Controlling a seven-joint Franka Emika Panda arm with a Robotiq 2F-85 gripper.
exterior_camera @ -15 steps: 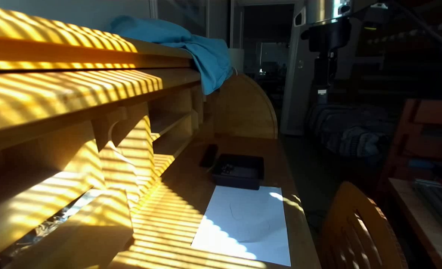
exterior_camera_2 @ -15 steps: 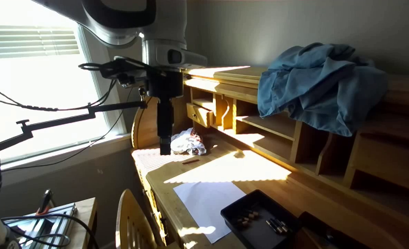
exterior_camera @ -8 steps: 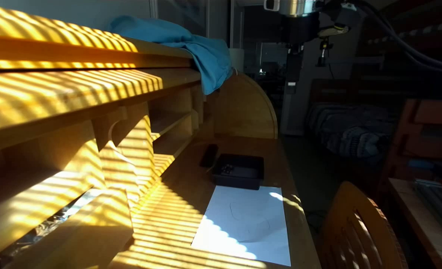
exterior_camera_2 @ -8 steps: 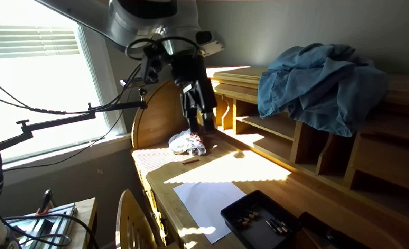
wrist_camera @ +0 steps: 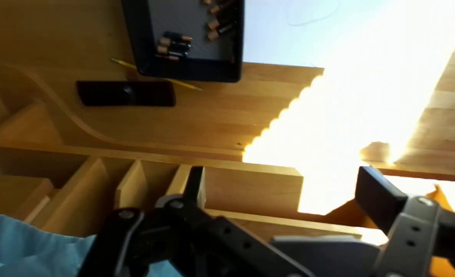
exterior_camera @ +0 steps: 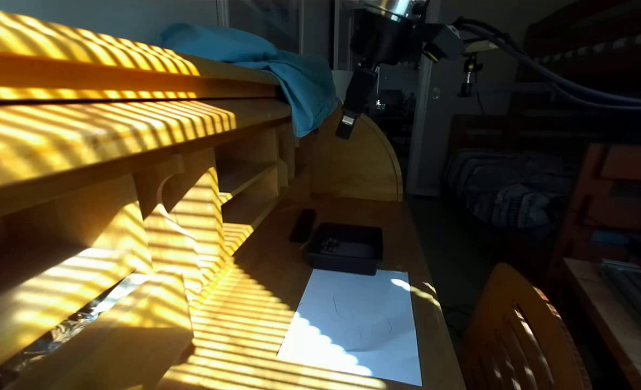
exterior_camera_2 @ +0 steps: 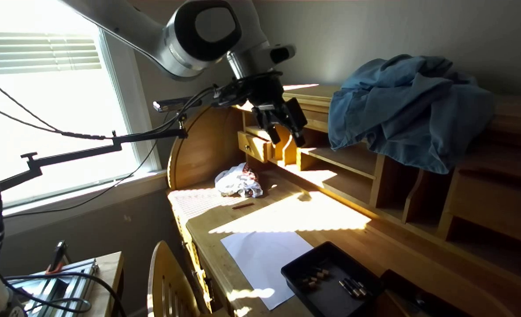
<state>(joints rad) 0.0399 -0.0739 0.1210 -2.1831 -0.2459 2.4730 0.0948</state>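
With its fingers (wrist_camera: 379,192) wide apart, my end effector (exterior_camera_2: 286,139) hung tilted near the shelves (exterior_camera_2: 348,161) and the cloth (exterior_camera_2: 405,110) draped over their top, while the tray (wrist_camera: 190,70) of batteries (wrist_camera: 175,46) lay below on the tabletop (exterior_camera_2: 388,248), at the edge of the paper (exterior_camera_2: 264,259).

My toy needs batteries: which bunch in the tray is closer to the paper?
In the wrist view, the right-hand bunch, beside the tray wall facing the paper; the left-hand bunch lies nearer the yellow pencil.
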